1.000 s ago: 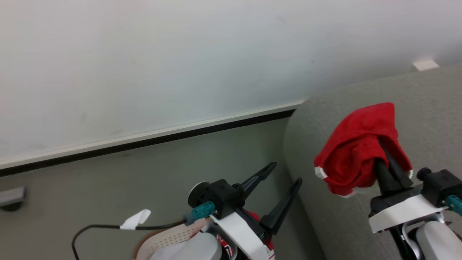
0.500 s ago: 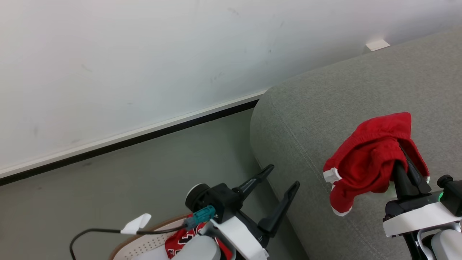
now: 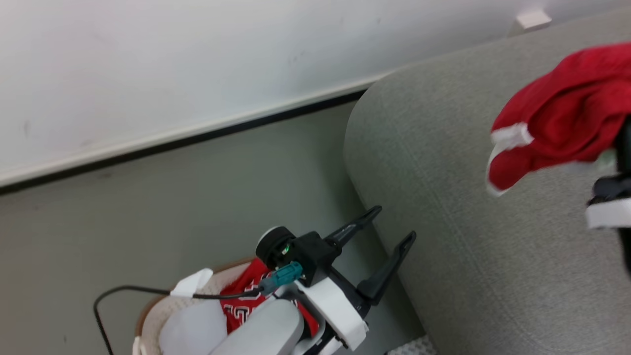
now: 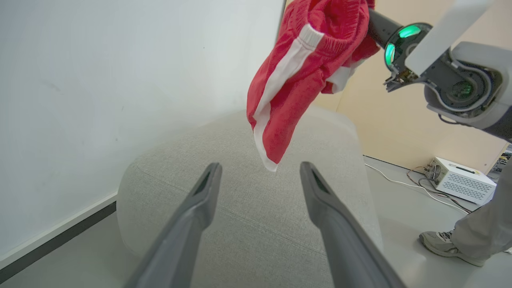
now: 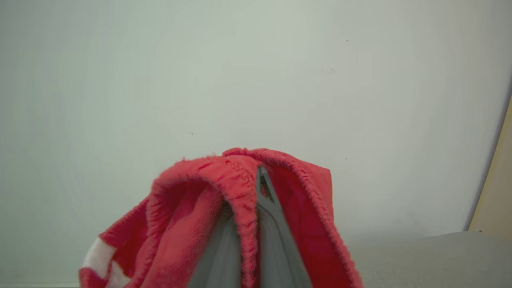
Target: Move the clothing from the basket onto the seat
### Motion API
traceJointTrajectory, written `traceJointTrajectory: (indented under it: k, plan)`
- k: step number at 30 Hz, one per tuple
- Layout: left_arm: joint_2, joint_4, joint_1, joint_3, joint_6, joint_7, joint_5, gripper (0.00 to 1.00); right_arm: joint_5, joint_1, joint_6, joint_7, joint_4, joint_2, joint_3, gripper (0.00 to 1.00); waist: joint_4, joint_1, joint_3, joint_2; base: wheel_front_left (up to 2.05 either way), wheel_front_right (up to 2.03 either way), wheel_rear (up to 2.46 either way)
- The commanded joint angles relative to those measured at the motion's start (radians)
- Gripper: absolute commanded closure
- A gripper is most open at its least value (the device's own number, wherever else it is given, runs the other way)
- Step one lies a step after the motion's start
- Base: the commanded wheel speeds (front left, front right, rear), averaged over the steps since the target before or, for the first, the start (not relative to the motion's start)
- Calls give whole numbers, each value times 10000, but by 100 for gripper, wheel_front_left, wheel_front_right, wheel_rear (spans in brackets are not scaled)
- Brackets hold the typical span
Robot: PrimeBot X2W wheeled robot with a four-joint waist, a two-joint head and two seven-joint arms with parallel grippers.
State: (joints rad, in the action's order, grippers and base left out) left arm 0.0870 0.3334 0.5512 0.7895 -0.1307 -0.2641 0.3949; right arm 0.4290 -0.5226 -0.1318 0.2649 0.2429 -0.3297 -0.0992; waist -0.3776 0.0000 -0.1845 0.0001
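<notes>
1. Left jaws stand spread wide and empty, beside the white basket (image 3: 157, 308) on the floor; the red jersey (image 3: 244, 286) lies inside it.
2. Right jaws are pressed together, pinching the red shorts (image 3: 557, 123), which hang above the grey seat (image 3: 468, 246) near its rounded edge.

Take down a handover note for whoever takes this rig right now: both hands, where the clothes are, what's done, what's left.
Right hand: shut on the red shorts, held in the air over the sofa.
Left hand: open and empty, beside the sofa's rounded edge.
Jersey: in the basket.
Done: shorts are out of the basket.
Left: lay the shorts on the sofa, then move the jersey across.
</notes>
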Motion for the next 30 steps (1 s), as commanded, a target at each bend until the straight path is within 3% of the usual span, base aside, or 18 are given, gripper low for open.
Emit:
traceJointTrajectory:
  k: [1,4,7,15,21,26,30]
  plan:
    - [137,34,222,32,11,-5,-107,0,229,-398,21,-11,125,-219,170,100,440,0,-806,-1,0,0,0]
    - [220,47,628,108,10,-5,-145,0,1297,-1193,21,-11,412,-456,592,100,856,0,-1610,-1,0,0,0]
    - [304,39,1017,122,10,-6,-229,0,1890,-2039,21,-7,995,-1339,848,100,1283,0,-2416,-1,0,0,0]
    - [452,-37,1654,35,8,-7,-512,0,1780,-4002,21,-9,3023,-2673,1408,100,2191,0,-3944,-1,0,0,0]
    - [408,-101,1708,-226,8,-6,-568,0,1022,-4763,22,-290,5132,-3218,650,100,2677,0,-4376,-1,0,0,0]
    - [449,-65,1539,-319,8,-6,-626,0,928,-5095,22,-1115,6765,-3232,-330,100,2824,0,-4409,-1,0,0,0]
    - [367,-86,1494,-421,8,-6,-598,0,1593,-5070,23,-1787,7460,-3342,-848,67,2931,0,-4354,-1,0,0,0]
